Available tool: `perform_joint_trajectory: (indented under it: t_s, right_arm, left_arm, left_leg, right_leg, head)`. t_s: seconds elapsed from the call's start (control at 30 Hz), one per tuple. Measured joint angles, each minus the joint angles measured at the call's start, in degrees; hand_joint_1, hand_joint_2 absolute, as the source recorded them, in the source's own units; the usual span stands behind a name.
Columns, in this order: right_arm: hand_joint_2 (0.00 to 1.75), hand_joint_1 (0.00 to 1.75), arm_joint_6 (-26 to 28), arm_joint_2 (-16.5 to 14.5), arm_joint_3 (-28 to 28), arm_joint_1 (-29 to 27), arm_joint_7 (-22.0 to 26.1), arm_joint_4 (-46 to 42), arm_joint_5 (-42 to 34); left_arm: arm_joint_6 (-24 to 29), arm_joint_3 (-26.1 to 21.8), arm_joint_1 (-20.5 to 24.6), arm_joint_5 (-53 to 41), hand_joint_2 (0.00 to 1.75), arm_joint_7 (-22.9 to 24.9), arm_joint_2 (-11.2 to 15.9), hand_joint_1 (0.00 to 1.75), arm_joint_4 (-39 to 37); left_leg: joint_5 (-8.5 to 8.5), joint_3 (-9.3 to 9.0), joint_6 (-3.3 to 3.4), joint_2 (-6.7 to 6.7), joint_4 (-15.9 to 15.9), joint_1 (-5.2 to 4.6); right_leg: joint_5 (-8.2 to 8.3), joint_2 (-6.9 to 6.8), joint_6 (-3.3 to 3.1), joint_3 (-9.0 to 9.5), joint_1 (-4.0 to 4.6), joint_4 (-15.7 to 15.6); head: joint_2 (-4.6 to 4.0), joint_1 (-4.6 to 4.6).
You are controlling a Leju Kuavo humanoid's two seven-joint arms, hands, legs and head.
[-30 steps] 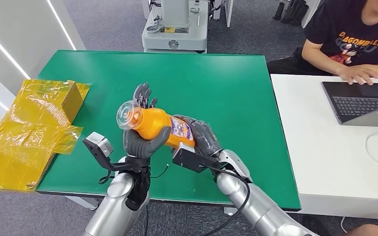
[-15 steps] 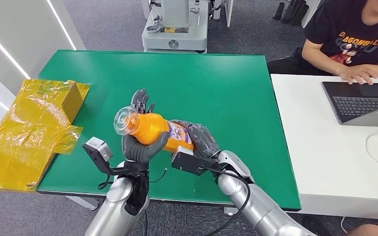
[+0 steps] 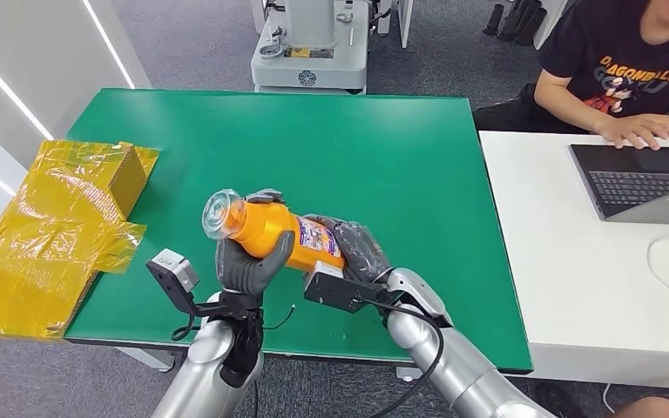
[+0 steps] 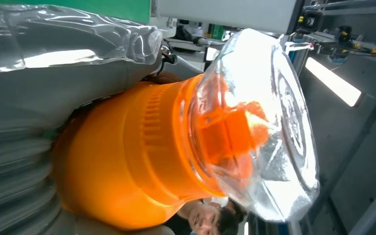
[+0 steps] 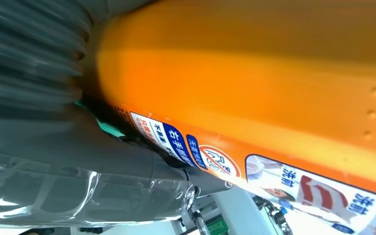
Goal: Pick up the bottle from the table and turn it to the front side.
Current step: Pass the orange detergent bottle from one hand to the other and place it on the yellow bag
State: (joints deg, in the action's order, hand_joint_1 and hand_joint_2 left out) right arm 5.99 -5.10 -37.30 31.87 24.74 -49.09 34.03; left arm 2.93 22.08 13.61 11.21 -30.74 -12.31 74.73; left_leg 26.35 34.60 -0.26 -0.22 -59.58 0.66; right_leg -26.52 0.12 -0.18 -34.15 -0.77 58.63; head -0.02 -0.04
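Head view: left hand (image 3: 248,261) now wrapped over the neck end of the orange bottle (image 3: 272,228), fingers curled across its top rather than standing upright behind it as a second ago. Right hand (image 3: 357,248) clamped on the base end, bottle held sideways above the table's (image 3: 383,148) near edge, clear cap (image 3: 219,213) toward the left edge. Probably a handover from the right hand to the left; bottle a shade lower than before.
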Motion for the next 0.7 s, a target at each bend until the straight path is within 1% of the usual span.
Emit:
perform_joint_trajectory:
  t_s: [0.4, 0.43, 0.53, 0.57, 0.7]
  right_arm:
    - [1.75, 1.75, 0.7, 0.4, 0.3, -1.3, -0.1, -1.9, 0.9]
    - [1.75, 1.41, 1.2, 0.4, 0.4, -1.5, -0.1, -2.2, 0.9]
    - [1.75, 0.10, 4.0, 0.4, 0.9, -2.9, 0.4, -3.6, 0.4]
    - [1.75, 0.00, 4.9, 0.3, 1.1, -3.3, 0.6, -4.0, 0.0]
    - [1.75, 0.00, 9.3, -0.1, 1.8, -4.8, 1.8, -5.8, -3.1]
  left_arm:
    - [-0.3, 0.0, -0.4, 0.0, 1.75, 0.0, 0.0, 1.75, 0.4]
    - [-0.4, 0.0, -0.4, 0.0, 1.75, 0.0, 0.0, 1.75, 0.5]
    - [-0.7, 0.0, -0.3, 0.1, 1.75, 0.1, 0.0, 1.75, 0.7]
    - [-0.7, 0.0, -0.3, 0.2, 1.75, 0.1, 0.0, 1.75, 0.7]
    - [-0.7, 0.0, -0.2, 0.2, 1.75, 0.2, 0.0, 1.75, 0.7]
  left_leg:
    - [0.00, 0.01, 0.00, 0.00, 0.0, 0.00]
    - [0.00, 0.02, 0.00, 0.00, 0.0, 0.00]
    - [0.00, 0.03, 0.00, 0.00, 0.0, 0.00]
    - [0.00, 0.04, 0.00, 0.00, 0.0, 0.00]
    - [0.00, 0.05, 0.00, -0.01, 0.0, 0.00]
  right_leg:
    - [0.00, 0.00, 0.00, -0.01, 0.00, 0.0]
    - [0.00, 0.00, 0.00, -0.01, 0.00, 0.0]
    - [0.00, -0.01, 0.00, -0.01, 0.00, 0.0]
    - [0.00, -0.01, 0.00, -0.02, 0.00, 0.0]
    - [0.00, -0.03, 0.00, -0.03, 0.00, 0.0]
  head:
    - [0.00, -0.01]
    - [0.00, -0.01]
    - [0.00, 0.01]
    - [0.00, 0.00]
    - [0.00, 0.00]
